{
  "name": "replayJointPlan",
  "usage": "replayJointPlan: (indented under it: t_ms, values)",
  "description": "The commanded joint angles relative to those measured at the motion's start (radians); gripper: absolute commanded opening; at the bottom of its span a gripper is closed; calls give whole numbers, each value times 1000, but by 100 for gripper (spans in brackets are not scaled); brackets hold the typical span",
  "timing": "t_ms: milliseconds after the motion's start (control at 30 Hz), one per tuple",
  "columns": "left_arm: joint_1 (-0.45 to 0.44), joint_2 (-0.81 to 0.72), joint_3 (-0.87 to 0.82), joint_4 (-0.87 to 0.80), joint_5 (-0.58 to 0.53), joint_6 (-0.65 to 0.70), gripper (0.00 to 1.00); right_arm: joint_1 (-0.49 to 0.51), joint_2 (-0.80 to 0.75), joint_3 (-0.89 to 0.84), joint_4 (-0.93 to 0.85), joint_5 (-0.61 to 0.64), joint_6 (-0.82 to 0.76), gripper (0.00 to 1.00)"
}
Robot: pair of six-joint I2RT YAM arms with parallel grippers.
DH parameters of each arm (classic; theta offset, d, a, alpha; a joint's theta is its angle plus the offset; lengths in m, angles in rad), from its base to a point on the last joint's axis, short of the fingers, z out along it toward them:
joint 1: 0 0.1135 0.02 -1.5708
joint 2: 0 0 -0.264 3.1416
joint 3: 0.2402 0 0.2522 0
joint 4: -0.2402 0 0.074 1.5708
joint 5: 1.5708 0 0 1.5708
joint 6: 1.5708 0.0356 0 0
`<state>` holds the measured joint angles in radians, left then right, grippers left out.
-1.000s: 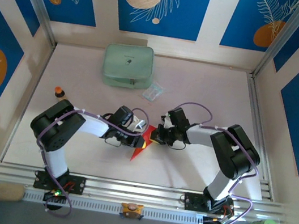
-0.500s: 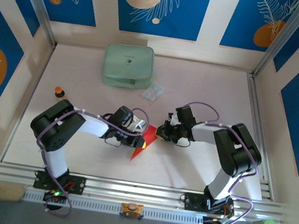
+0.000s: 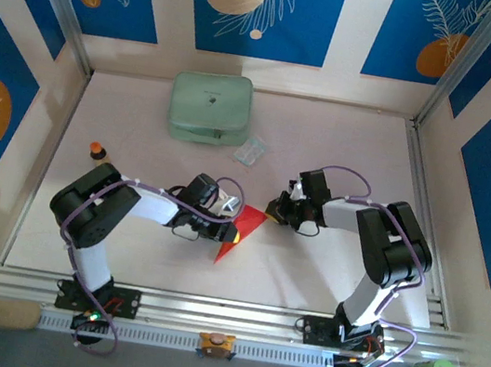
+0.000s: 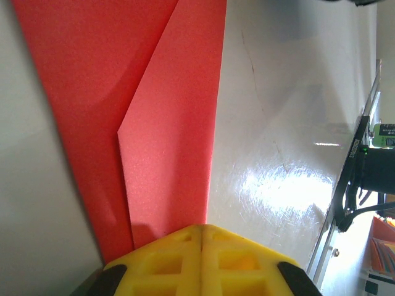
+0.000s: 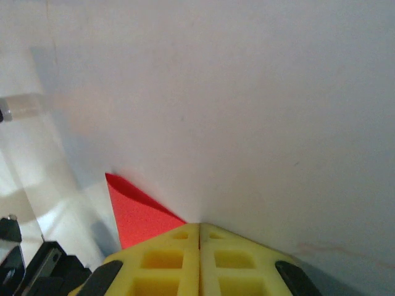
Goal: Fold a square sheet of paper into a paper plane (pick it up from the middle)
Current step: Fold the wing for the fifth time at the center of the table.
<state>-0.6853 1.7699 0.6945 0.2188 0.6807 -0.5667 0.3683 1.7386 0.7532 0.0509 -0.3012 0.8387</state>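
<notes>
Fingers pressed together on both: left gripper at mid-edge of the square sheet of paper, right gripper at its far corner, and this looks like flimsy, slippery stuff, best pinned along creases.

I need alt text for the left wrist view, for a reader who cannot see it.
Folded red paper with a diagonal crease lies on a glossy pale table. At the bottom, the yellow fingers of the left tool are shut together over the paper's near end.
</notes>
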Motion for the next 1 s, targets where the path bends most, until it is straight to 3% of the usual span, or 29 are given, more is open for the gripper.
replayJointPlan:
  t_ms: [0,333,433,533,733,967]
  values:
    - [1,48,-46,-131,-42,11,0,-30,20,25,-43,97,-1,8]
    - [1,45,-45,-130,-41,10,0,-27,-106,30,-103,132,-18,8]
    - [1,41,-45,-129,-43,7,0,-3,-155,2,-54,71,-28,9]
    - [1,36,-39,-132,-44,7,0,46,-131,1,-31,-6,-19,9]
    - [1,20,-33,-141,-49,6,0,151,-98,-40,20,-7,18,7]
    - [0,-20,-13,-159,-38,5,0,133,-27,-91,37,60,52,4]
